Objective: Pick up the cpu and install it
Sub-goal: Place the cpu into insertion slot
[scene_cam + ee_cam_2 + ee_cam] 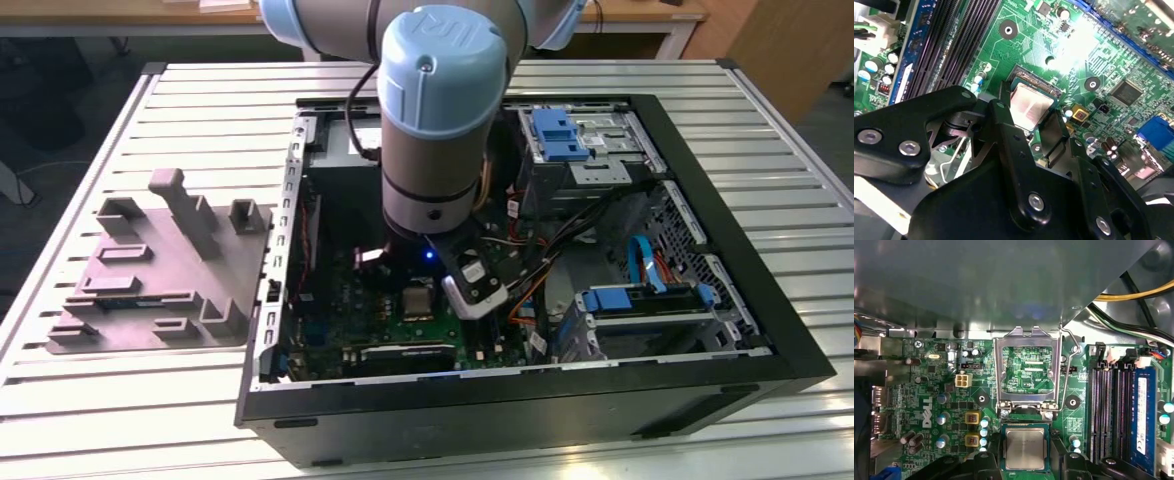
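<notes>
Gripper (1028,120) is clamping narrowly on the cpu (1030,104), holding it flat right over the open socket (1036,81) on the green motherboard (1019,50) inside the computer case (534,410). The load plate (1026,367) is lying flipped open just beside it.

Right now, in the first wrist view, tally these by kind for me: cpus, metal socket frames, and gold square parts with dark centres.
cpu: 1
metal socket frame: 1
gold square parts with dark centres: 2
Total: 4
</notes>
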Available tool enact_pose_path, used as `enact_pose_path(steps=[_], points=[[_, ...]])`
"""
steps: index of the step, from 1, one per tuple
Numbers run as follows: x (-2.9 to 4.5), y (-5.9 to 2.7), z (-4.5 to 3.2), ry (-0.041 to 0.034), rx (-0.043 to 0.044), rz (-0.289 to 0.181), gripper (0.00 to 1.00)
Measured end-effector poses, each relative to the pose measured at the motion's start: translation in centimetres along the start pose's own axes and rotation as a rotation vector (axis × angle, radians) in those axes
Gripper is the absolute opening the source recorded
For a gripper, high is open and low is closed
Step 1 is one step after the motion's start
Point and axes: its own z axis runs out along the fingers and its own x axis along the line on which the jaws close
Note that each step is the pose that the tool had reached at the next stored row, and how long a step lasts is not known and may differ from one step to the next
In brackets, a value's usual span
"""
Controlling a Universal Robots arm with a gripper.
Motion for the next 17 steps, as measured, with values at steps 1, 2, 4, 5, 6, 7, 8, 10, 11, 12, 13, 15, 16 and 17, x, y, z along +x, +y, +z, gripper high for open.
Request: enact_pose_path(steps=[1, 2, 4, 5, 6, 7, 8, 10, 11, 12, 13, 15, 16, 17], points=[[0.00, 0.00, 0.07, 0.0002, 0.0000, 0.000, 0.47], [0.00, -0.01, 0.09, 0.0004, 0.0004, 0.000, 0.47], [0.00, -0.02, 0.11, 0.0006, 0.0011, 0.000, 0.47], [0.00, -0.02, 0.12, 0.0005, 0.0018, 0.000, 0.47], [0.00, -0.04, 0.13, 0.0004, 0.0027, 0.000, 0.47], [-0.01, -0.05, 0.12, 0.0005, 0.0040, 0.000, 0.47], [-0.01, -0.05, 0.12, 0.0004, 0.0042, 0.000, 0.47], [0.00, -0.05, -0.02, 0.0004, 0.0042, 0.000, 0.47], [0.01, -0.05, -0.13, 0.0005, 0.0044, 0.000, 0.47], [0.01, -0.04, -0.19, 0.0005, 0.0044, 0.000, 0.47], [0.00, -0.04, -0.20, 0.0003, 0.0046, 0.000, 0.47], [0.00, -0.04, -0.20, 0.0002, 0.0093, 0.001, 0.47], [0.00, -0.04, -0.19, 0.0000, 0.0114, 0.002, 0.47], [0.01, -0.04, -0.18, -0.0003, 0.0153, 0.003, 0.47]])
